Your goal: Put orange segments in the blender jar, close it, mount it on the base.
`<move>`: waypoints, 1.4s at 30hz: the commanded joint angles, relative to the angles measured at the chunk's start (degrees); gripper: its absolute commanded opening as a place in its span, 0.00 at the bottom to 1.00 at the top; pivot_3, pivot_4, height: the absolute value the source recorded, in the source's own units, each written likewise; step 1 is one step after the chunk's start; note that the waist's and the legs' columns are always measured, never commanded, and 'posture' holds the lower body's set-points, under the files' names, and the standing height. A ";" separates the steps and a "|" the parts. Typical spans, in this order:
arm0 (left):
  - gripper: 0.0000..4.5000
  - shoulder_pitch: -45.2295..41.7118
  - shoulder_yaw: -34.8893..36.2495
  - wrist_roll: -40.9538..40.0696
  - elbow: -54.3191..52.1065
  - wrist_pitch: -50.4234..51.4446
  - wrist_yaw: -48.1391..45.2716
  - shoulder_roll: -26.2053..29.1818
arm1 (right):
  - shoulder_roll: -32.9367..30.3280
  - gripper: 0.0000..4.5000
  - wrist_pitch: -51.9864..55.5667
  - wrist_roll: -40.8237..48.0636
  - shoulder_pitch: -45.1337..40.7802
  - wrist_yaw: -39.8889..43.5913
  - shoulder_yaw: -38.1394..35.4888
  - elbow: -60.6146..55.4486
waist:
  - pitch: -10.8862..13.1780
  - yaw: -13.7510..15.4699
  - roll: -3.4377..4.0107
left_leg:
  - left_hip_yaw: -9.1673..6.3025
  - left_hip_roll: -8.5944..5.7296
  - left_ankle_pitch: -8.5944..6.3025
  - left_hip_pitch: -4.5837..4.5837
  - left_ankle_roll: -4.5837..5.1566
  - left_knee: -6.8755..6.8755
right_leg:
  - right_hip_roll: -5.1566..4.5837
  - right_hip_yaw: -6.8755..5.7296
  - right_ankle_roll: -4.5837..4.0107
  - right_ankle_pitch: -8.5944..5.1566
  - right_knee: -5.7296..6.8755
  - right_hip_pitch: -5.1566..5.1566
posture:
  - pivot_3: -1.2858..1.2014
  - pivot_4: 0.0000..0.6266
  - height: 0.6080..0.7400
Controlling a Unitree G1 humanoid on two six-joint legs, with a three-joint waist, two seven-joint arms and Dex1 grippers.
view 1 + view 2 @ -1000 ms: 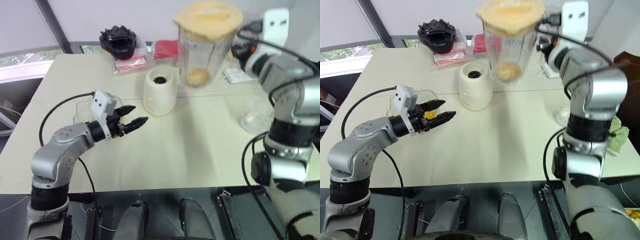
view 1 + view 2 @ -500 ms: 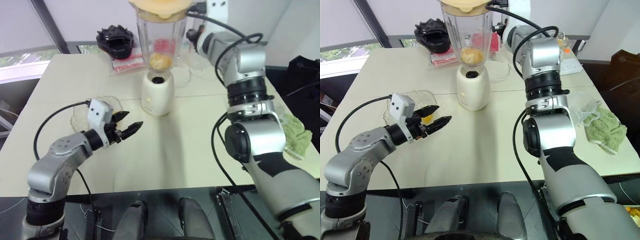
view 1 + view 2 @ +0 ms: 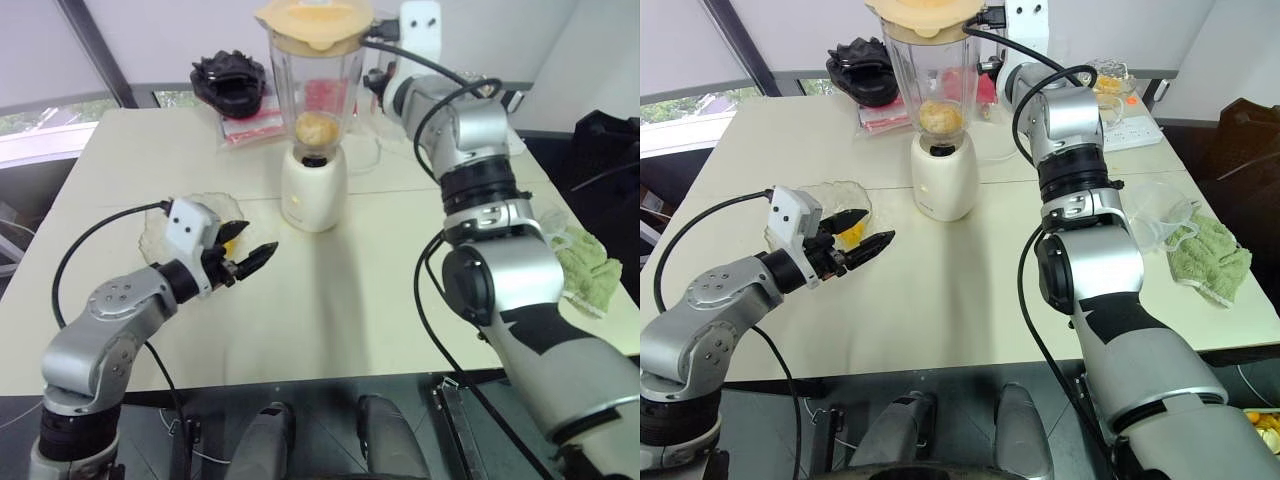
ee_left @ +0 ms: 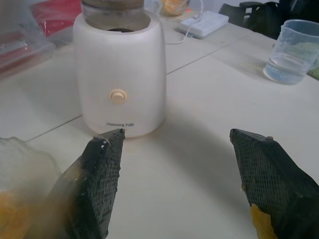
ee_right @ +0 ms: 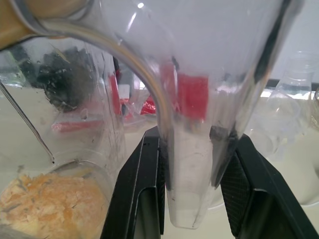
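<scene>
Nearest us, our left gripper (image 3: 250, 258) hovers over the table (image 3: 400, 290) with fingers (image 4: 99, 169) spread apart, empty, beside the bowl (image 3: 835, 195). Farther back, the jar (image 3: 312, 95), lidded, with orange segments (image 3: 317, 127) inside, is held just above the base (image 3: 313, 190). Our right gripper (image 5: 192, 199) clamps the jar's handle (image 5: 194, 164).

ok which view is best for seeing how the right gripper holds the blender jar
The right wrist view: the right gripper has its two black fingers clamped on either side of the clear handle of the blender jar. In the eye views the jar is held just above the base, with the grip itself behind it.
</scene>
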 commanded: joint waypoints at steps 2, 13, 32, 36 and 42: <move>0.78 -1.32 0.61 -1.30 -1.49 -0.33 -0.24 0.99 | 1.08 0.20 5.24 1.13 1.73 -1.33 -0.40 -12.18 | 0.00 0.00 0.00 | 0.00 0.00 0.00 0.00 0.00 0.00 | 0.00 0.00 0.00 0.00 0.00 0.00 | 0.52 0.24 1.00; 0.78 -2.49 -0.62 -1.55 -0.02 -0.53 -0.73 1.30 | 3.68 0.20 8.08 -0.52 6.70 -5.88 0.18 -18.76 | 0.00 -0.01 0.00 | 0.02 0.00 0.00 0.00 0.00 -0.08 | 0.00 0.00 0.00 0.00 0.00 -0.08 | 0.52 0.24 1.00; 0.79 -2.32 -0.79 -0.99 0.02 -0.98 -0.84 1.14 | 2.25 0.32 1.92 -5.02 11.75 -2.33 6.21 -12.67 | -0.06 0.00 0.00 | 0.02 0.00 0.01 0.14 -0.02 -0.10 | 0.00 0.00 -0.01 0.00 0.02 0.07 | 0.52 0.24 1.00; 0.79 -2.37 -0.88 -1.06 0.12 -1.09 -0.93 1.05 | 1.98 0.72 1.45 -5.56 12.35 -1.95 6.36 -13.37 | -0.07 0.02 -0.03 | 0.01 0.00 0.02 0.13 -0.02 -0.10 | 0.01 0.00 -0.01 0.00 0.01 0.07 | 0.52 0.24 1.00; 0.79 -3.08 -0.49 -1.88 0.48 -0.90 -0.51 0.11 | 0.18 0.95 3.21 -6.20 17.31 -0.02 7.08 -19.42 | -0.06 0.01 -0.01 | 0.00 0.01 0.02 0.09 -0.03 -0.10 | 0.01 -0.01 -0.01 0.00 0.01 0.02 | 0.52 0.24 1.00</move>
